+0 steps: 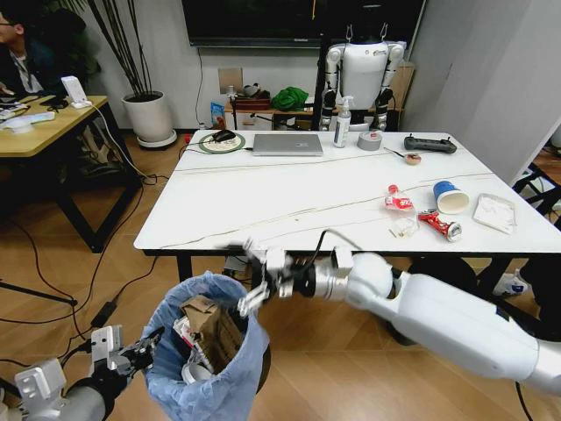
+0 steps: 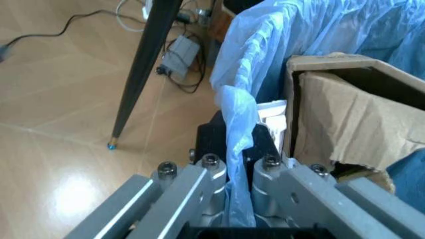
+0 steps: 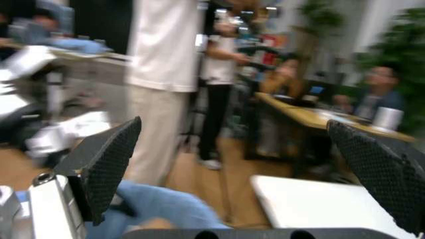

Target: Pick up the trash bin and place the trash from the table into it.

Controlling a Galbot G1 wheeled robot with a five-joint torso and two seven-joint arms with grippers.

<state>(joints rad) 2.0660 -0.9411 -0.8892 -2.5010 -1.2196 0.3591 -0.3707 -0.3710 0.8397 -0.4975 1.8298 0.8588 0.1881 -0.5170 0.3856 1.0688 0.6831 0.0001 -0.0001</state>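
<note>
The trash bin (image 1: 206,360), dark and lined with a light-blue bag, hangs in front of the table (image 1: 263,202). Torn brown cardboard (image 1: 213,331) and white litter lie inside it. My left gripper (image 1: 145,346) is shut on the bin's rim; in the left wrist view the left gripper (image 2: 232,169) pinches the bag fold beside the cardboard (image 2: 352,124). My right gripper (image 1: 254,279) hovers open just above the bin mouth, with nothing between its fingers (image 3: 109,164). On the table's right end lie a blue cup (image 1: 451,197), a clear plastic bottle with a red cap, a crushed red can and a white tissue (image 1: 495,212).
A silver laptop (image 1: 287,144), spray bottle (image 1: 342,123), grey tape roll (image 1: 370,140) and black controller (image 1: 429,144) sit along the table's far edge. A yellow desk (image 1: 44,127) stands at the left, with cables on the floor. A black table leg (image 2: 143,69) stands close to the bin.
</note>
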